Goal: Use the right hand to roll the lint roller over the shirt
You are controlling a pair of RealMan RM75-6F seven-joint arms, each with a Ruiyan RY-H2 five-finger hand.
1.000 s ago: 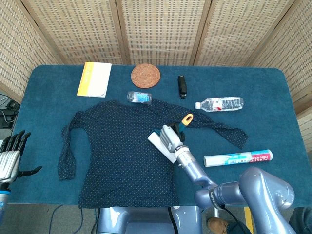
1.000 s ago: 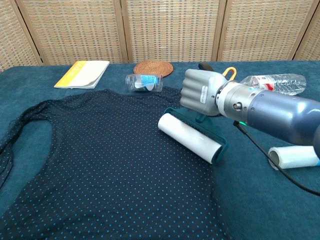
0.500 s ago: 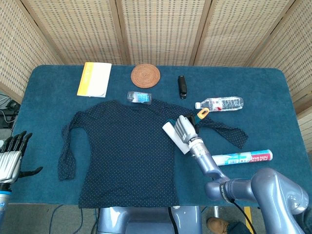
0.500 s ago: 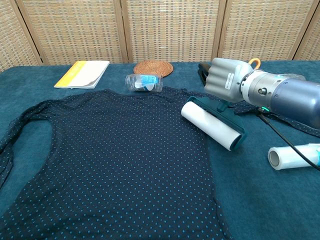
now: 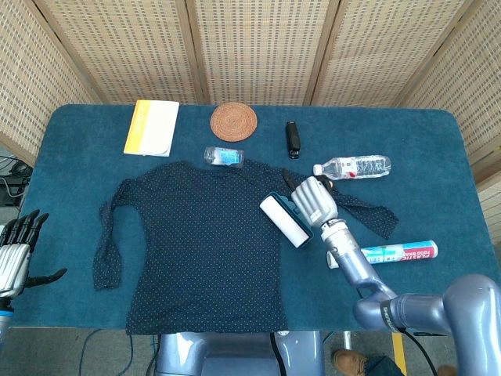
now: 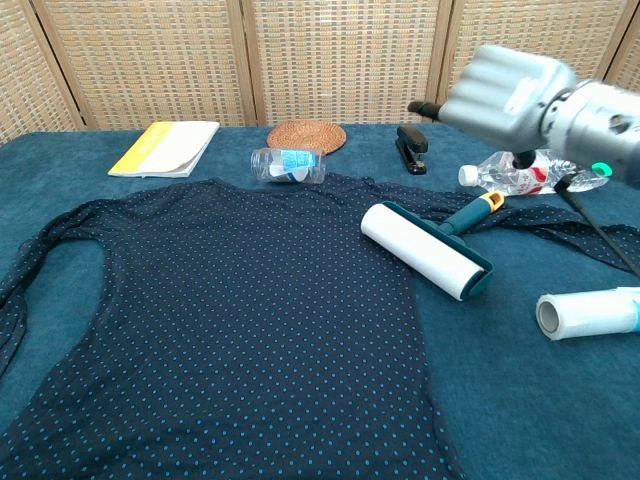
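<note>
A dark blue cloth covers the table (image 5: 438, 141), which stands in front of folding screens (image 5: 258, 47) of woven cane panels in wooden frames. The dotted navy shirt (image 5: 196, 251) lies spread flat on it, and the lint roller (image 6: 430, 248) rests on the shirt's right edge, its white roll on the fabric and its teal handle pointing toward the back right. The right hand (image 6: 505, 90) hovers above the roller, fingers curled into a fist around nothing, clear of the handle. The left hand (image 5: 17, 254) sits off the table's left edge with fingers spread and empty. Along the far side lie a yellow booklet (image 5: 152, 127), a round woven coaster (image 5: 233, 121), a black stapler (image 5: 292, 139) and two plastic bottles (image 5: 354, 166).
</note>
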